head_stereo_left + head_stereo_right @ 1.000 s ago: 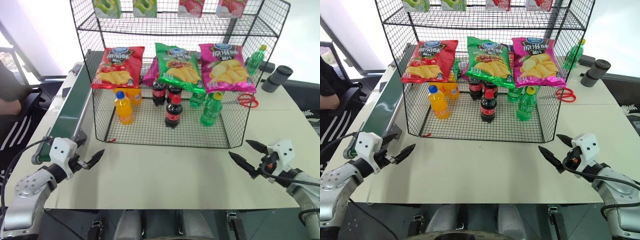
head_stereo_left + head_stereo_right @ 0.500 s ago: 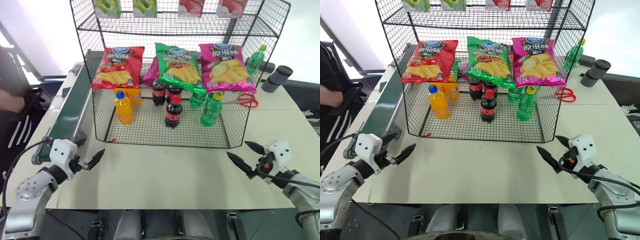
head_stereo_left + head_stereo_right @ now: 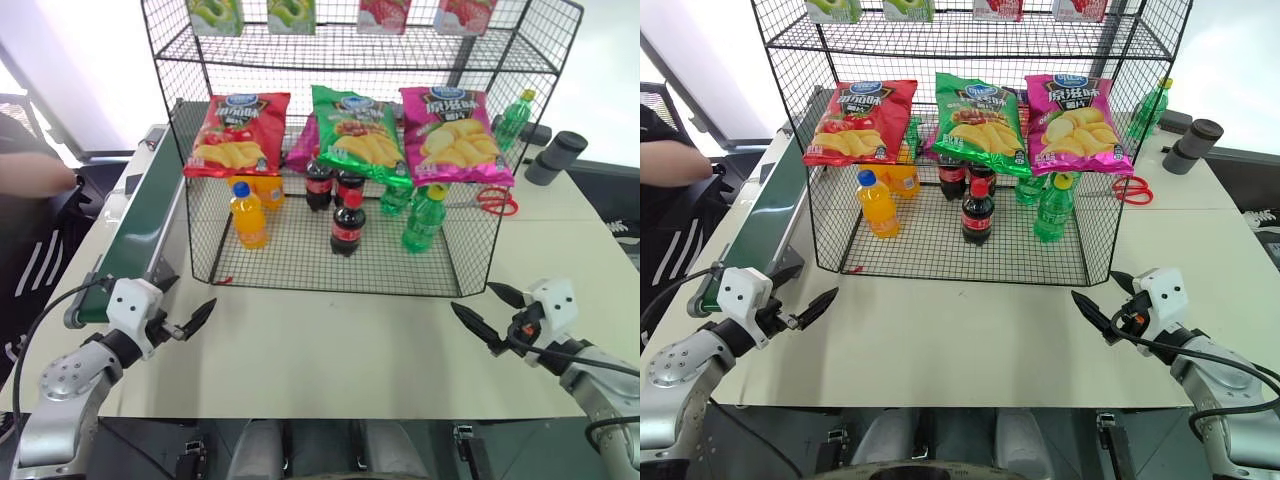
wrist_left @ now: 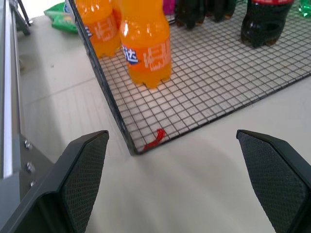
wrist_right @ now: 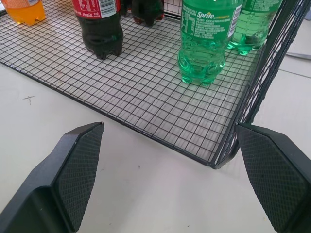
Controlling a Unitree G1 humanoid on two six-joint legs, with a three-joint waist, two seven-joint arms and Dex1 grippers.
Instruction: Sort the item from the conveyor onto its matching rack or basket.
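Head views: both grippers, left (image 3: pixel 190 322) and right (image 3: pixel 478 313), jaws apart, empty; conveyor (image 3: pixel 142 220) beside rack (image 3: pixel 330 262).

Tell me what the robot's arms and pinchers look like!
Each arm is shiny silver-grey metal with round joints and a thin black cable looping along it. A blocky white box sits at each wrist. The left gripper and right gripper each have two pointy black fingers with a criss-cross grip pattern inside.

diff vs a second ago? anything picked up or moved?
Nothing taken hold of or let go. The person's hand beside the conveyor has risen and reached toward it. Left end effector and right end effector stayed open and empty; bottles in the rack unmoved.
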